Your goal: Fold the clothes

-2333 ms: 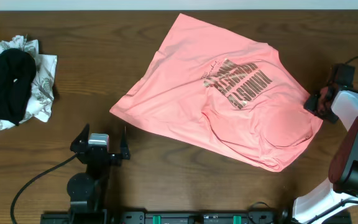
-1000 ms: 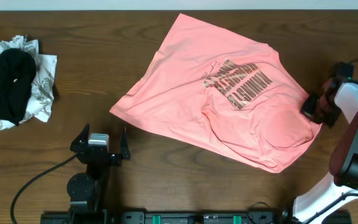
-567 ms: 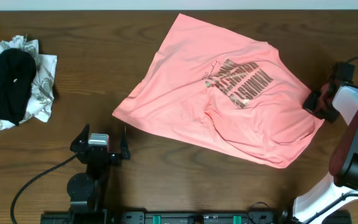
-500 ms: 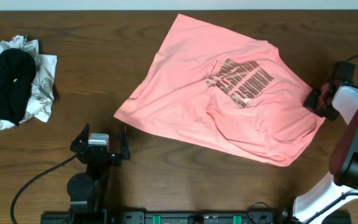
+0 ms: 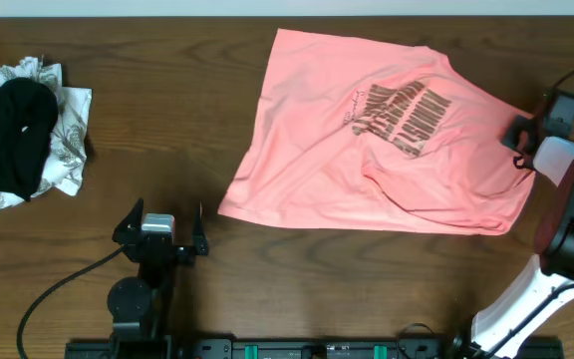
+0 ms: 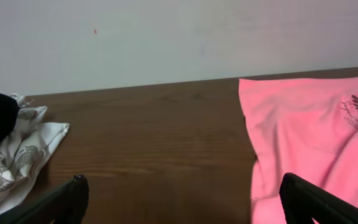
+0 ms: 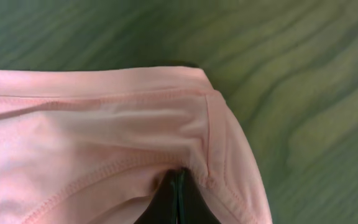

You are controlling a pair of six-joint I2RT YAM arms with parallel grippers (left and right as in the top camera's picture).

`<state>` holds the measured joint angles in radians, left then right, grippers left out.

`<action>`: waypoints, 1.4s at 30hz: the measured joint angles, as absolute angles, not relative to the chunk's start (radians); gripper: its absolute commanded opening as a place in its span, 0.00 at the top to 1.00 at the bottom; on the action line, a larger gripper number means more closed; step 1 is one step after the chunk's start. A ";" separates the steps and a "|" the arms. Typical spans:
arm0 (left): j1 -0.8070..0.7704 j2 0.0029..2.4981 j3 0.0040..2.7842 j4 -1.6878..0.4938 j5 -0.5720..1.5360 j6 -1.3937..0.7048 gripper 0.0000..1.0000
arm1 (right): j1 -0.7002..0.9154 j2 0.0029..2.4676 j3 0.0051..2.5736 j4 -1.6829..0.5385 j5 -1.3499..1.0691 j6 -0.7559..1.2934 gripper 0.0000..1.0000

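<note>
The pink T-shirt [image 5: 377,140] is lying across the right half of the bench [image 5: 167,120], hem pinched in the closed right gripper [image 5: 524,134]. The empty left gripper [image 5: 165,232] is gaping wide; a black-and-white cloth heap [image 5: 20,130] is sitting far left.

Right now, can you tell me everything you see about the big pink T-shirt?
The salmon-pink soft fabric T-shirt lies spread out, unfolded, on the right half of the brown wooden table. Tilted across its chest runs dark brownish block lettering. Wrinkles and soft ridges cross the cloth. The right hand is shut on its hemmed right edge.
</note>
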<state>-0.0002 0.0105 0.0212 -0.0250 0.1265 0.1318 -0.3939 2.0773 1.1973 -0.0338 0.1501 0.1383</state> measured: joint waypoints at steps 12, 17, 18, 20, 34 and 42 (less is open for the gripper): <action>0.000 0.010 0.021 -0.025 0.126 0.132 0.02 | -0.389 2.129 1.314 0.085 0.050 -0.047 0.99; 0.000 0.010 0.021 -0.025 0.127 0.132 0.02 | -0.366 2.128 1.486 -0.205 -0.017 -0.072 0.79; 0.000 0.010 0.021 -0.025 0.127 0.132 0.02 | -0.362 2.126 1.514 -0.263 -0.033 -0.075 0.71; 0.000 0.010 0.021 -0.025 0.127 0.132 0.02 | -0.353 2.118 1.576 -0.406 -0.065 -0.064 0.65; 0.000 0.010 0.021 -0.025 0.127 0.132 0.02 | -0.303 2.005 1.650 -1.114 -0.129 0.068 0.41; 0.000 0.010 0.021 -0.025 0.127 0.132 0.02 | -0.300 2.005 1.461 -1.111 -0.030 0.263 0.53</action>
